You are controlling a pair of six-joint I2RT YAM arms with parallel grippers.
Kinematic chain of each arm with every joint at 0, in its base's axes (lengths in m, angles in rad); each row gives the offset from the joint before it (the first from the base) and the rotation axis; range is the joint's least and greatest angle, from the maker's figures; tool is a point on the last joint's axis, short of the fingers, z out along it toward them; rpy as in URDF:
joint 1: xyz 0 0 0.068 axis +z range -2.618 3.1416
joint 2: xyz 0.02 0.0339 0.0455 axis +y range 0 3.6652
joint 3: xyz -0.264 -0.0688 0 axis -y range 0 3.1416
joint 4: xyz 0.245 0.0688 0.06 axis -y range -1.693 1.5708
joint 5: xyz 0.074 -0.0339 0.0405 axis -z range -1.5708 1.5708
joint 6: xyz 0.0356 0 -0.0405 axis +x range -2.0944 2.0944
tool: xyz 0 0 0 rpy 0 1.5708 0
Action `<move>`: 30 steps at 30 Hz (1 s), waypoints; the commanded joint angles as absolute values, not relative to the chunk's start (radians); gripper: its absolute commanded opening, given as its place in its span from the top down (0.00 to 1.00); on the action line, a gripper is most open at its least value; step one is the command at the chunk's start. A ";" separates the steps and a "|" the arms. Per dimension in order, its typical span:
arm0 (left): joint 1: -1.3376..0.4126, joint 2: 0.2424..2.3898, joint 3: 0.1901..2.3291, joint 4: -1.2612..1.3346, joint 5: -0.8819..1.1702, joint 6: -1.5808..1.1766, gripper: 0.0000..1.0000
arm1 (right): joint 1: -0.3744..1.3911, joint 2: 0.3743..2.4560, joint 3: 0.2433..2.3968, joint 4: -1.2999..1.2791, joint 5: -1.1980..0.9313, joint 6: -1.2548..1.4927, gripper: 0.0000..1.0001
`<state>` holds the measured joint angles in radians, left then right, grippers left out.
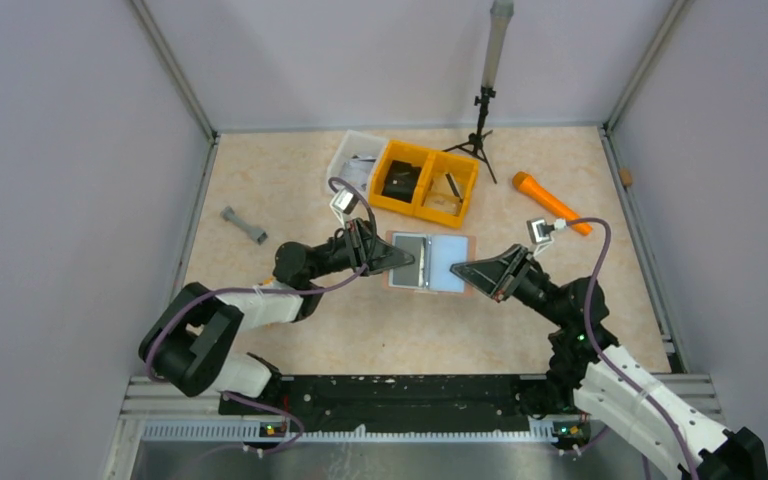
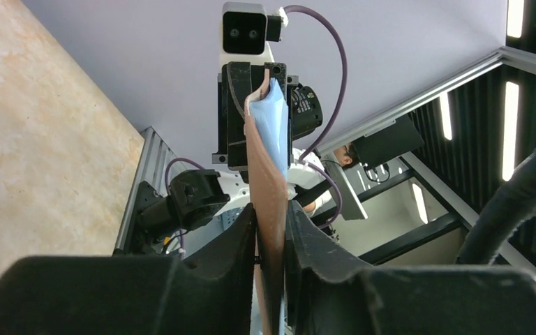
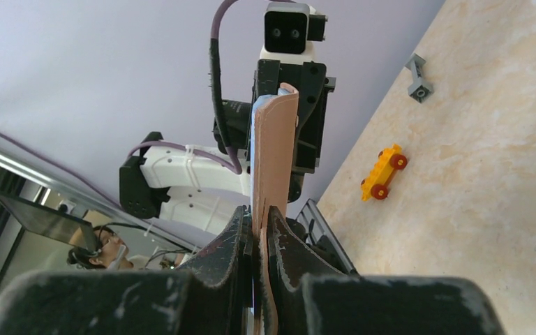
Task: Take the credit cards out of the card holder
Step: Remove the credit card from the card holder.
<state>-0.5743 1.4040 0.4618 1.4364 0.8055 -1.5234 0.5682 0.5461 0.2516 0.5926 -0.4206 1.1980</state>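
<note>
We are holding the card holder (image 1: 430,262) between both grippers, near the middle of the table (image 1: 290,180). It is lying open, pale blue inside facing up. The left gripper (image 1: 398,258) is pinching its left edge and the right gripper (image 1: 463,271) is pinching its right edge. A grey credit card (image 1: 409,258) is sitting in the left half, while the right half is showing only blue lining.

In the left wrist view, the left gripper (image 2: 271,225) is closing down narrowly. Both fingers (image 2: 232,241) are pressing against the brown leather of the card holder (image 2: 265,174), which is running edge-on up to the right gripper (image 2: 255,105) at its far end. In the right wrist view, the right gripper (image 3: 257,222) is nearly fully closed and is clamping the thin edge of the card holder (image 3: 276,153). The left gripper (image 3: 289,118) is gripping the far end.

The holder is not touching the table.

Behind it, a yellow bin (image 1: 428,205) with a black item (image 1: 400,182) is sitting just beside a clear box (image 1: 352,152). An orange tool (image 1: 550,200) is lying to the right and a grey part (image 1: 245,225) well apart on the left. A yellow toy (image 3: 384,171) is showing in the right wrist view.
</note>
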 commanded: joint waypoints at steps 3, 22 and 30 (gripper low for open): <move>-0.570 1.406 0.456 1.498 0.821 -1.507 0.83 | 0.561 0.526 0.314 0.484 -0.419 1.083 0.82; -0.598 1.025 0.478 0.470 0.473 -0.937 0.89 | 0.563 0.554 0.705 -0.359 -0.113 0.555 0.26; -0.603 1.043 0.441 0.620 0.521 -0.999 0.89 | 0.602 0.666 0.565 0.023 -0.399 0.714 0.43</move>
